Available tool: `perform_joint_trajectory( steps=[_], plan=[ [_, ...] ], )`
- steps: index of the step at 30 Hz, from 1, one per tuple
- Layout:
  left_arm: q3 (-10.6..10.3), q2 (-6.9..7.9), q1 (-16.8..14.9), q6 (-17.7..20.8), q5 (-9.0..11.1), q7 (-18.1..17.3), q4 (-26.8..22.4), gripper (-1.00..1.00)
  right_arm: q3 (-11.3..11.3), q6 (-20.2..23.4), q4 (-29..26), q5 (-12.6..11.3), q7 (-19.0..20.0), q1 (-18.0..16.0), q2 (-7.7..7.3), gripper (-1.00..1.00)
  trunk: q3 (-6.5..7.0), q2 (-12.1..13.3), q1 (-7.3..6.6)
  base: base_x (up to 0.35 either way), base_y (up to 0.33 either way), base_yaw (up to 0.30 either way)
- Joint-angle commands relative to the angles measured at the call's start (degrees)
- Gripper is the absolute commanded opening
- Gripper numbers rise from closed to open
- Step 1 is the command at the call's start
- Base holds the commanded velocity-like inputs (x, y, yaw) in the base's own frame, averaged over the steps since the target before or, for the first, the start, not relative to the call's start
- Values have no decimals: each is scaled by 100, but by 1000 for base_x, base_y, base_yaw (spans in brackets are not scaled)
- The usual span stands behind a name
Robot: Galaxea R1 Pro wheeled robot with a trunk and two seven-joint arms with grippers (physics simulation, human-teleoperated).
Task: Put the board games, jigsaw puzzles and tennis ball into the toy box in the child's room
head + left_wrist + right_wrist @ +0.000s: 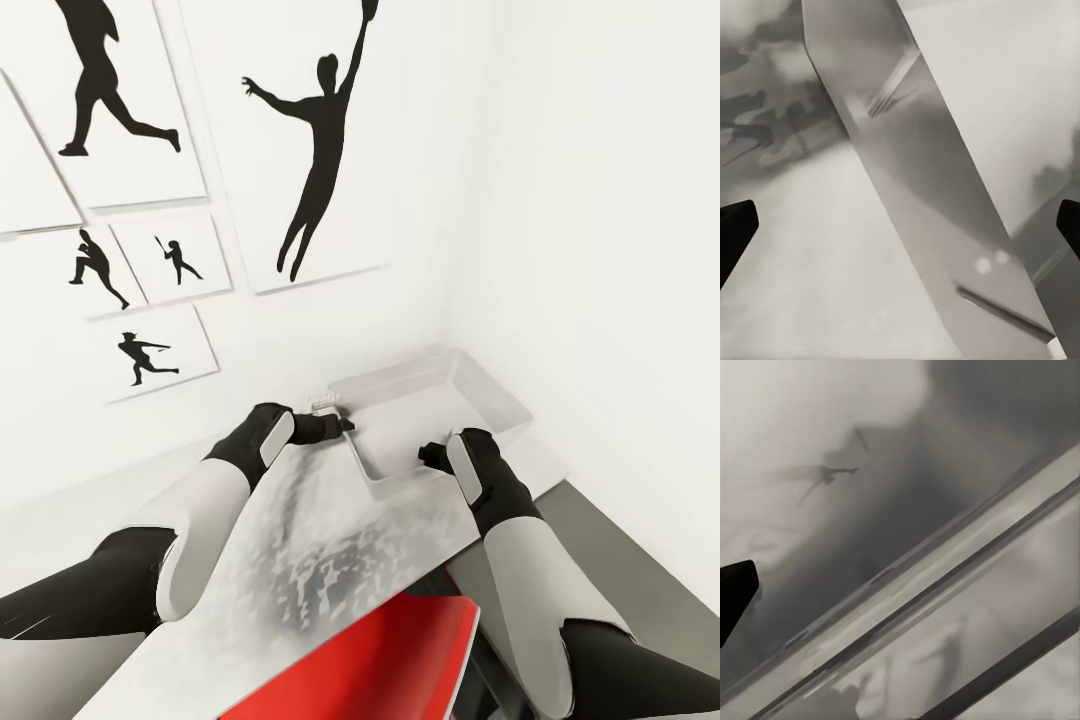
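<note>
The light-grey toy box (pixel 485 388) sits on the pale glossy table (pixel 300 545) in the corner where two white walls meet; no toy shows inside it. My left gripper (pixel 343 425) hovers over the box's left rim. In the left wrist view its dark fingertips (pixel 735 229) stand far apart, open, with the box's rim (pixel 907 150) running between them. My right gripper (pixel 428 456) hangs over the box's near edge. One dark fingertip (pixel 735 589) shows at the edge of the right wrist view, beside blurred bands of the rim (pixel 945 562). Board games, jigsaw puzzles, tennis ball and bed are out of view.
Black silhouette sports pictures (pixel 320 140) hang on the white wall behind the table. A red flat object (pixel 400 650) lies low in front of me, under the table's near edge. A grey strip (pixel 610 540) runs past the table's right end.
</note>
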Motion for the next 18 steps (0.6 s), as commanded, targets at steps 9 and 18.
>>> perform_joint_trajectory(
  steps=[9,18],
  plan=[
    [20,-3,-4,16,20,-1,93,100,-13,15,6,-51,-51,-4,5,100,-53,-11,3,0,0,0],
    [19,-3,-4,6,20,-5,128,100,-12,13,8,-48,-51,-4,5,100,-97,-11,3,0,0,0]
  ],
)
